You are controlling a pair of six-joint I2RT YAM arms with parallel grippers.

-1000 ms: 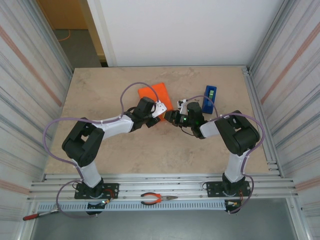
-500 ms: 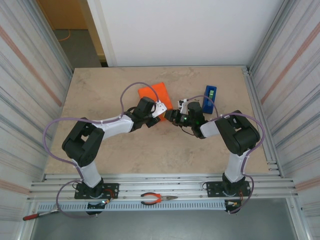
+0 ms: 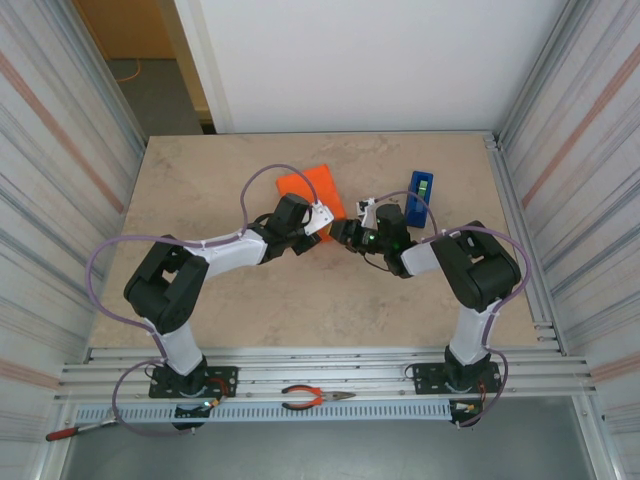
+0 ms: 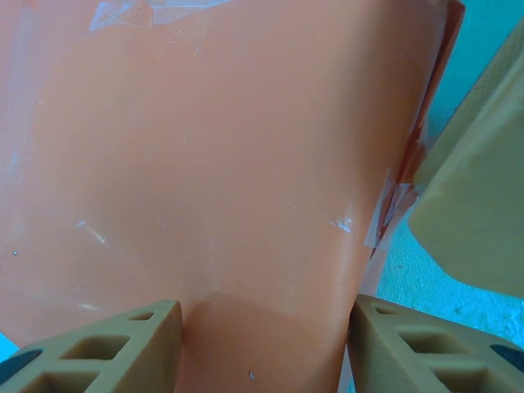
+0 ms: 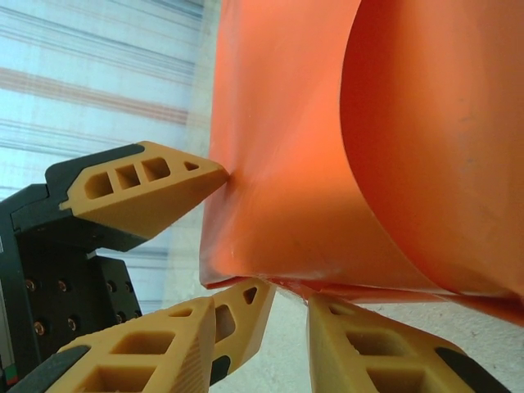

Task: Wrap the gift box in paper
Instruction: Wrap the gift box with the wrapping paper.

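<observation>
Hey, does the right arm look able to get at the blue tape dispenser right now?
Probably yes. The tape dispenser stands on open table beside the right arm's wrist, nothing between them, but the right gripper is at the edge of the orange paper and would have to back off and turn.

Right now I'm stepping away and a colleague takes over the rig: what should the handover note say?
Left gripper: shut on the gift box, far middle of the table.
Right gripper: open, tips at the lower fold of the paper.
Done: paper round the box, tape pieces on it.
Left: one flap bows loose; probably press it down and tape it. The blue tape dispenser stands right of the box.
</observation>
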